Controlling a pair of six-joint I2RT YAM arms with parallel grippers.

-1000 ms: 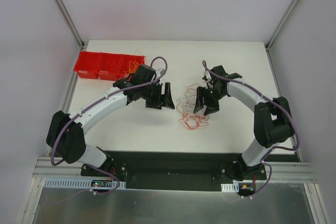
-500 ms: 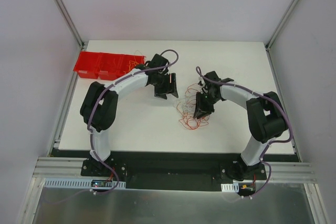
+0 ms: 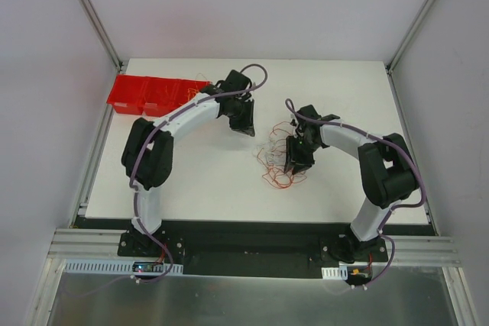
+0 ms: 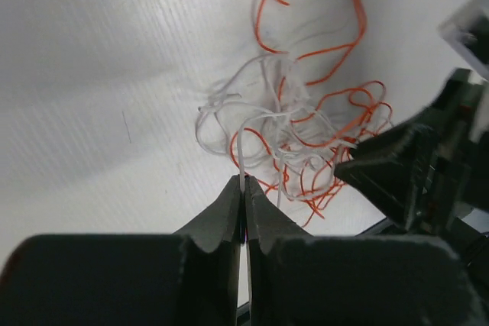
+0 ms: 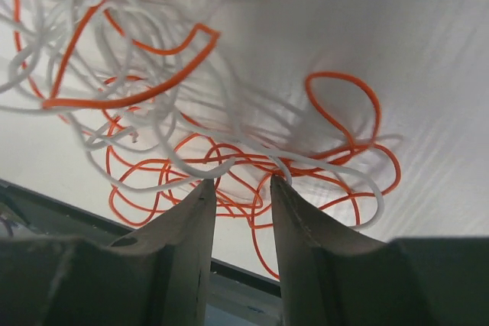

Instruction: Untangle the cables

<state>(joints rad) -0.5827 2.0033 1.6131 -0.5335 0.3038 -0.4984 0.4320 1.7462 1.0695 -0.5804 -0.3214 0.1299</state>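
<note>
The cables (image 3: 279, 164) lie as a loose tangle of thin orange and white wires on the white table, between my two grippers. In the left wrist view the tangle (image 4: 306, 135) lies ahead, and one white wire (image 4: 241, 146) runs straight from it into my left gripper (image 4: 244, 182), which is shut on it. From above, that gripper (image 3: 248, 124) sits up and left of the tangle. My right gripper (image 3: 296, 161) is over the tangle's right side. Its jaws (image 5: 241, 187) stand apart, with a white loop (image 5: 191, 169) brushing the fingertips and orange loops beyond the gap.
A red bin with compartments (image 3: 149, 95) stands at the table's back left, its right compartment holding a few orange wires (image 3: 192, 95). The left arm's elbow (image 3: 147, 154) is folded over the left side of the table. A metal frame edges the table.
The left arm folded and carried its gripper back and to the right, then shut on a white wire. The right gripper shifted slightly left onto the tangle, narrowed, then parted a little again.
</note>
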